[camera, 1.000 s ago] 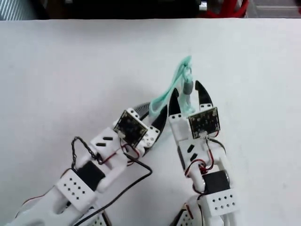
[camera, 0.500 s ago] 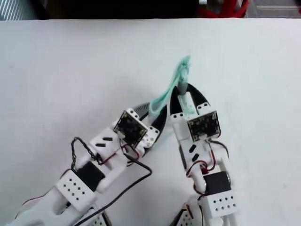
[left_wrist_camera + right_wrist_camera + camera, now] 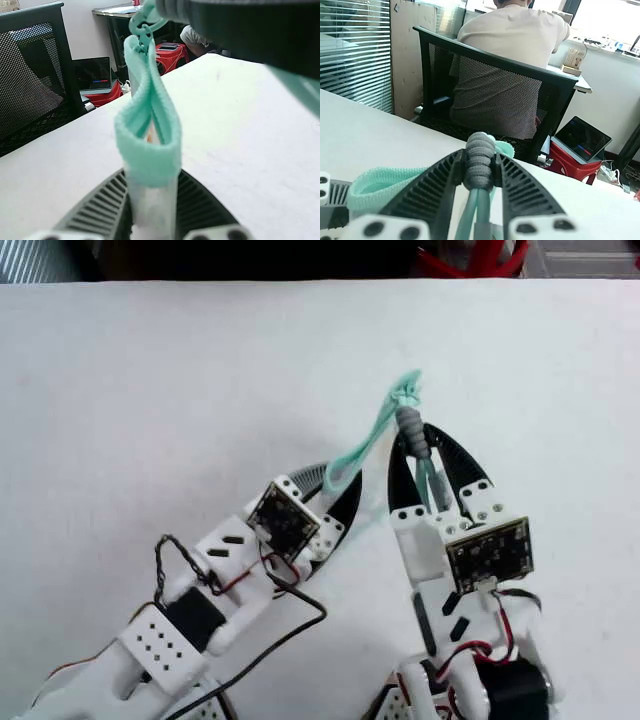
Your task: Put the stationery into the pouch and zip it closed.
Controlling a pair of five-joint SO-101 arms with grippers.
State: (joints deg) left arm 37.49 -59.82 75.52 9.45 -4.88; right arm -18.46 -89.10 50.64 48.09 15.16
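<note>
table (image 3: 150, 370): white, pouch (image 3: 148, 150) held mid-table
left gripper (image 3: 150, 205): clamped on pouch end
right gripper (image 3: 479, 172): pinching grey zip pull (image 3: 479, 152)
risk: pull slips free if tug outpaces left's hold

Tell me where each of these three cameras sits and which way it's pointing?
High view: fixed above the table, looking down; both arms show, the left gripper and right gripper meeting at the teal pouch.
Left wrist view: on the left arm, looking along its own fingers to the pouch clamped between them.
Right wrist view: on the right arm, looking along its own fingers to the grey zipper pull they clamp.
Shared: all three show the pouch.
</note>
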